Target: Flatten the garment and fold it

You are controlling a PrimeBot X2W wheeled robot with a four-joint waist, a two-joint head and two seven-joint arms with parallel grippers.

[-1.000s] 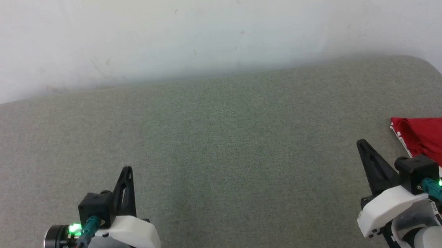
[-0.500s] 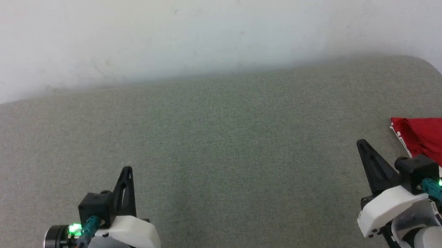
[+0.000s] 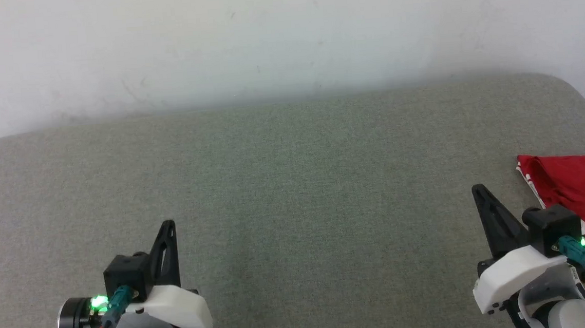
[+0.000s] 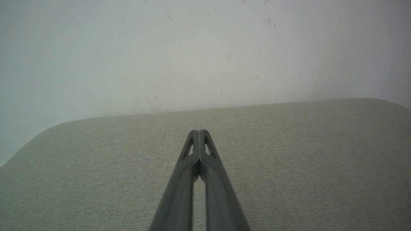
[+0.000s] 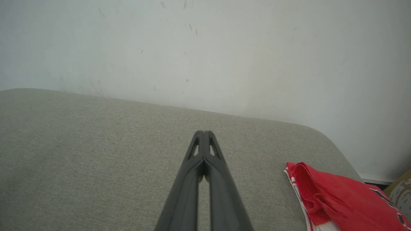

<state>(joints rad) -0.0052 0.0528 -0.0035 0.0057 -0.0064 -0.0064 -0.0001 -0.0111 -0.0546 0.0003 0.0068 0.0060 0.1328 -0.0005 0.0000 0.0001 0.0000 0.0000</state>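
Note:
The garment [image 3: 579, 182], red with a white striped edge, lies bunched at the far right of the grey-green cushioned surface [image 3: 294, 184]; in the right wrist view the garment [image 5: 340, 200] sits at the lower right. My right gripper [image 3: 477, 189] is shut and empty, just left of the cloth and not touching it; the right gripper [image 5: 203, 132] shows its tips pressed together. My left gripper [image 3: 169, 224] hovers at the lower left, far from the cloth, and the left gripper [image 4: 199, 131] is likewise shut on nothing.
A white wall [image 3: 283, 36] rises right behind the cushioned surface's far edge. The surface's rounded right corner [image 3: 576, 92] drops off beside the cloth. A patterned object [image 5: 399, 192] peeks in at the right edge.

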